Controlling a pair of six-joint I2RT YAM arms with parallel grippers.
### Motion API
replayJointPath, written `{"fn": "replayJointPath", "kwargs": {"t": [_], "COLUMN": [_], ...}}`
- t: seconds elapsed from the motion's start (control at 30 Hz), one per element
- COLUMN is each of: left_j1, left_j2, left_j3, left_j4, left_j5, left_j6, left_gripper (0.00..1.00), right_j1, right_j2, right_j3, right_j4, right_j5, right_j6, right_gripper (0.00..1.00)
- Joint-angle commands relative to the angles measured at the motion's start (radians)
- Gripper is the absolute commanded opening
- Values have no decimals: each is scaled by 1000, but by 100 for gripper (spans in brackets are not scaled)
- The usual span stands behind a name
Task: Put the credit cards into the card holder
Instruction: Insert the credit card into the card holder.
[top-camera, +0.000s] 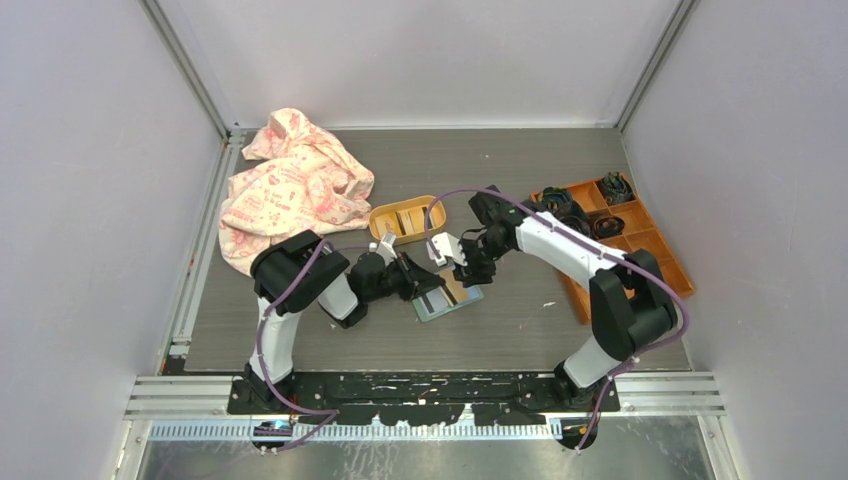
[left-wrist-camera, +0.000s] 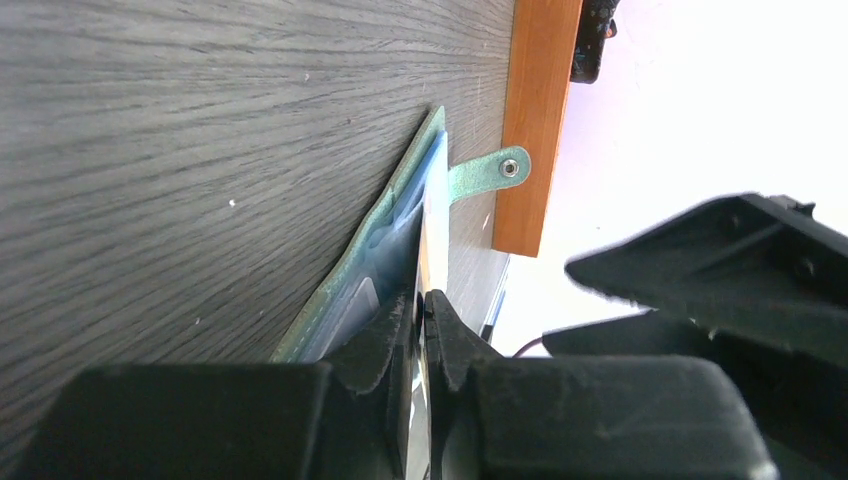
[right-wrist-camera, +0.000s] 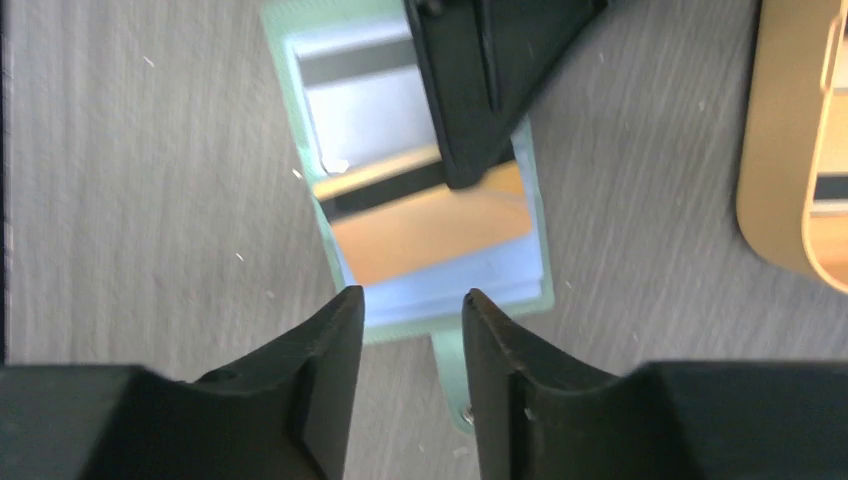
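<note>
Holder (top-camera: 440, 305) lies open on the surface (top-camera: 520, 325), at 6 o'clock from the tray (top-camera: 407, 219). Left jaws pinch the gold card (right-wrist-camera: 440, 225) over its slots. Right jaws hang released above the strap (left-wrist-camera: 482, 177). Risk: nothing pins the holder, so a push may slide it, or the card may ride over the slot mouth.

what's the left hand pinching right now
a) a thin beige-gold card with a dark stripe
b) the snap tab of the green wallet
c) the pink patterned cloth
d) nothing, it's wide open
A: the left hand is closed on the edge of the thin beige-gold plastic card with a dark stripe, holding it over the flat sage-green card holder.
</note>
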Motion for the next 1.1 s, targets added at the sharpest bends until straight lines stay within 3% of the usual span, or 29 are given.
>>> {"fn": "replayJointPath", "kwargs": {"t": [0.0,0.1,0.23,0.57,1.07], "left_j1": [-4,-4,-2,-1,4], "left_j2": [-1,-1,0,11,13], "left_j3": [7,4,0,3,0], "left_j4": [-38,-38,-35,-29,-27], "left_j5": [-4,-4,-6,-3,8], "left_j6": [31,31,30,27,26], "left_gripper": [10,11,12,14,18], "right_j1": [51,114,181,282,277], "right_j2": [-65,-67,-81,-39,-20], "right_j3": [-61,-84,-145,-203,-206], "right_j4": [84,126,260,469,451], "right_j5": [-170,-156,-111,112,282], "right_j6": [9,15,73,142,68], "right_gripper": [37,14,1,1,1]}}
